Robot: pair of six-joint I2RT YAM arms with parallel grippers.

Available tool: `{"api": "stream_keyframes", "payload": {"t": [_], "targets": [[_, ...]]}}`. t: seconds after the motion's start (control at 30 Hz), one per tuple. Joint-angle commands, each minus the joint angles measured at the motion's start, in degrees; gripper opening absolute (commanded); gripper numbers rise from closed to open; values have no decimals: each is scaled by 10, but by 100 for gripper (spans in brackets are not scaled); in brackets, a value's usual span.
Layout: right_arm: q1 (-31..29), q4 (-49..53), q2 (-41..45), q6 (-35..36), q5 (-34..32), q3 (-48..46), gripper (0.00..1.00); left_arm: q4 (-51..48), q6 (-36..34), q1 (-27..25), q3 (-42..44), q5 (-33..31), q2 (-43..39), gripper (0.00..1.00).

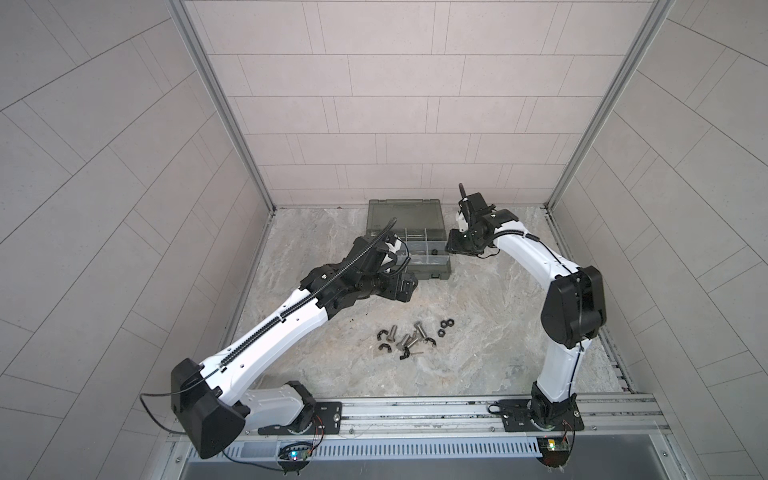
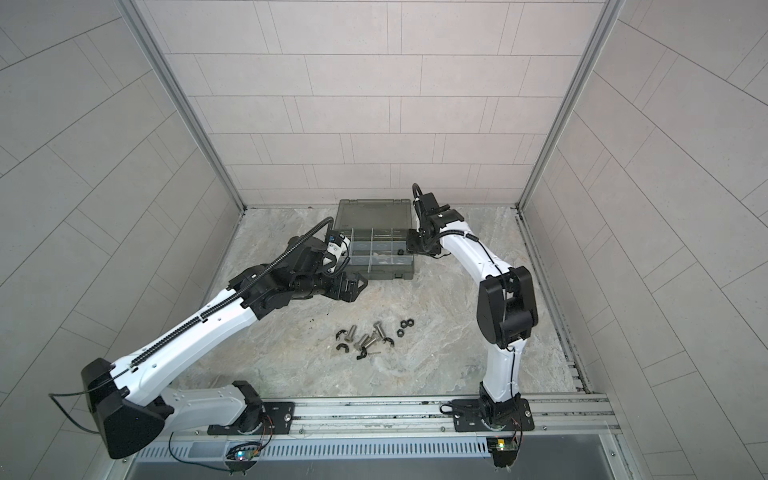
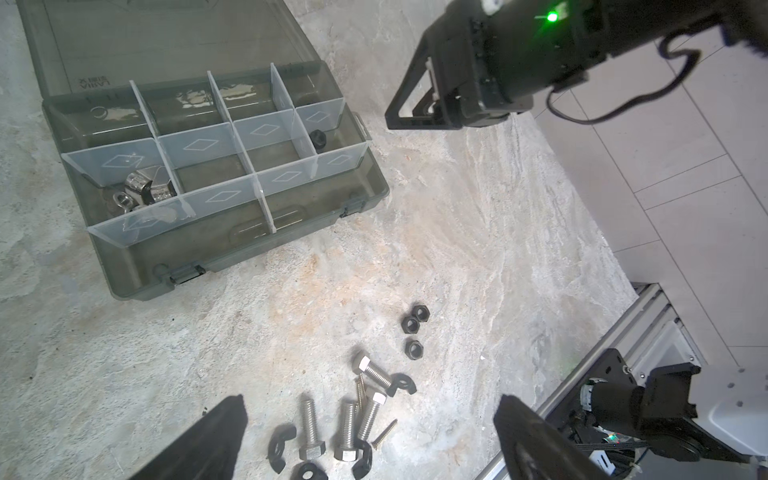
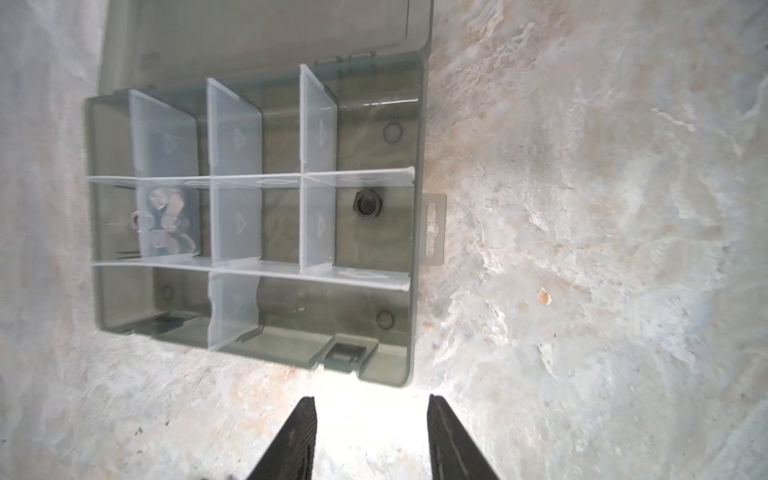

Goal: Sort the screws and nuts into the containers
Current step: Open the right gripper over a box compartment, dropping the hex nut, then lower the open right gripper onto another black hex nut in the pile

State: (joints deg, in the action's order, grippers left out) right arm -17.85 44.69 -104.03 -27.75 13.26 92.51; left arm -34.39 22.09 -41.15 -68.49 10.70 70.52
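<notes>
Several silver screws [image 1: 409,338] [image 2: 368,338] [image 3: 309,428] lie in a loose pile on the marble table. Three black hex nuts [image 1: 448,324] [image 2: 405,324] [image 3: 413,322] sit just right of the pile. The containers are compartments of an open grey-green case [image 1: 428,272] [image 2: 390,274] [image 3: 249,266] [image 4: 417,249]. One black nut [image 3: 318,136] [image 4: 365,203] lies in the middle right-end compartment. Silver pieces [image 3: 145,191] lie in the middle left-end one. My left gripper [image 1: 405,286] [image 2: 353,286] [image 3: 370,405] hangs wide open and empty near the case's front left corner. My right gripper [image 1: 453,245] [image 2: 411,245] [image 4: 372,400] is open and empty beside the case's right end.
Black hooked clips [image 1: 384,348] [image 3: 280,449] and thin brass-coloured screws [image 3: 384,434] are mixed into the pile. The case's smoky lid [image 1: 405,216] lies open toward the back wall. An aluminium rail [image 1: 415,411] runs along the table's front edge.
</notes>
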Motion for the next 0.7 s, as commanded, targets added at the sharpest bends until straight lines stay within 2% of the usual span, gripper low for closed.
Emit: {"api": "stream_keyframes", "payload": {"t": [0.0,0.3,0.67], "targets": [[-6,-1,40,12,-3,-76,45,12,14,2,26,21,-33,100],[-51,-43,119,-1,-20,-263,40,8,36,2,100,41,-100,100],[-123,-78,127,-21,-37,-341,40,-18,51,2,148,11,-166,100]]}}
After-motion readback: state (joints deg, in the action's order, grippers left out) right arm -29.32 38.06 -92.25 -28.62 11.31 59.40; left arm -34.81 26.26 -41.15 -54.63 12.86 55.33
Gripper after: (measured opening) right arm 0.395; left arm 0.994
